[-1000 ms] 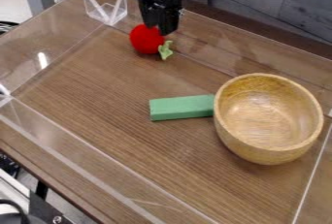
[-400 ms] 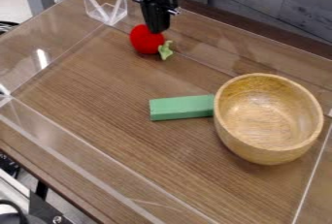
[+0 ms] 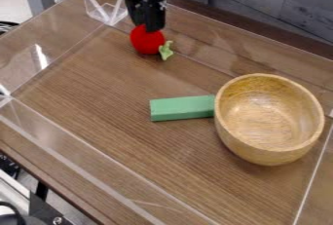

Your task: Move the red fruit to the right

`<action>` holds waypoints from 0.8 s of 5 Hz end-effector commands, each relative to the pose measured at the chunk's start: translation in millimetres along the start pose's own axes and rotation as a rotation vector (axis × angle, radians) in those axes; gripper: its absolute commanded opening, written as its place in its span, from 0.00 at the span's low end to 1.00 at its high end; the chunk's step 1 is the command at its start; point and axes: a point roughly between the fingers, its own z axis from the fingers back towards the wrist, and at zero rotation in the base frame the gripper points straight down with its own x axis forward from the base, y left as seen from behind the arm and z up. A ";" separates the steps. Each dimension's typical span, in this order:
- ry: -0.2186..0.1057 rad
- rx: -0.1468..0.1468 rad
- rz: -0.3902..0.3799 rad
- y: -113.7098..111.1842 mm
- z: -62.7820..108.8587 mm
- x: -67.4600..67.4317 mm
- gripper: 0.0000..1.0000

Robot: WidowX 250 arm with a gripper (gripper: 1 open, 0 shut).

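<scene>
The red fruit [image 3: 147, 41] is small and round, with a green leaf [image 3: 166, 51] at its right side. It rests on the wooden table near the back left. My dark gripper [image 3: 147, 26] hangs straight down over it, fingertips right at the fruit's top. The fingers blur into one dark mass, so I cannot make out whether they are open or shut, nor whether they touch the fruit.
A flat green block [image 3: 182, 107] lies mid-table, just left of a large wooden bowl [image 3: 270, 143] at the right. Clear plastic walls [image 3: 39, 68] ring the table. A clear bracket [image 3: 101, 10] stands behind the fruit at the left.
The gripper has shifted a little to the left and now looks wider than it did a moment ago. The fruit, block and bowl lie where they were.
</scene>
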 end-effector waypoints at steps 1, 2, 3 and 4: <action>-0.078 0.071 -0.019 -2.9 38.0 6.9 0.00; -0.081 0.070 -0.020 -3.9 39.2 7.9 1.00; -0.081 0.067 -0.037 -6.0 34.4 11.6 1.00; -0.085 0.066 -0.043 -7.6 30.2 15.9 0.00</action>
